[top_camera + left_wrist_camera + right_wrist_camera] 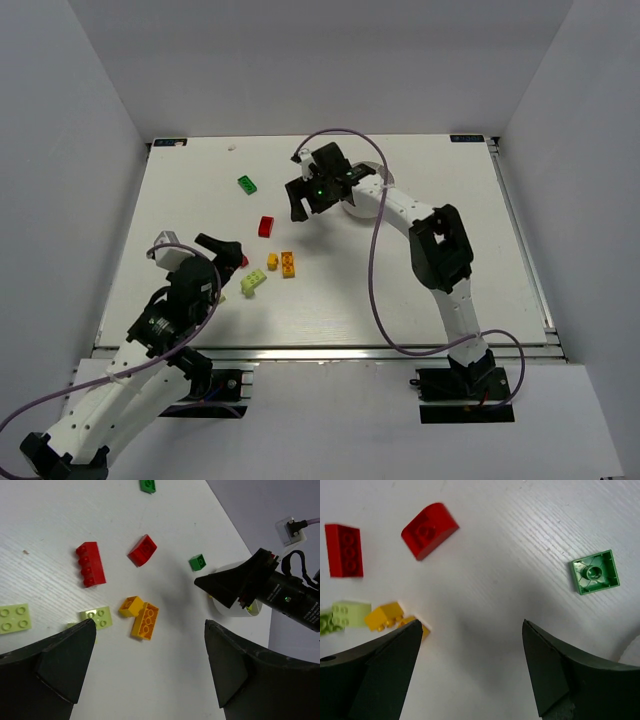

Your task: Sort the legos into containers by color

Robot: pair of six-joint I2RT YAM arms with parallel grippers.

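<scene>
Loose legos lie on the white table: a dark green brick (246,184), a red one (266,226), a yellow (272,261) and an orange (288,264) touching, and a lime one (253,283). My left gripper (230,268) is open and empty, near a second red brick (243,260). In its wrist view the gripper (150,630) hovers just short of the orange brick (145,621). My right gripper (320,205) is open and empty and hangs just left of the white dish (372,186), the arm hiding part of it. In its wrist view the gripper (472,625) is above bare table, with a small green plate (594,571) to its right.
The left wrist view also shows a long red brick (90,564), a red slope (142,550), two lime bricks (96,617) (14,617) and the right gripper (235,582) in front of the dish (235,609). Grey walls enclose the table on three sides.
</scene>
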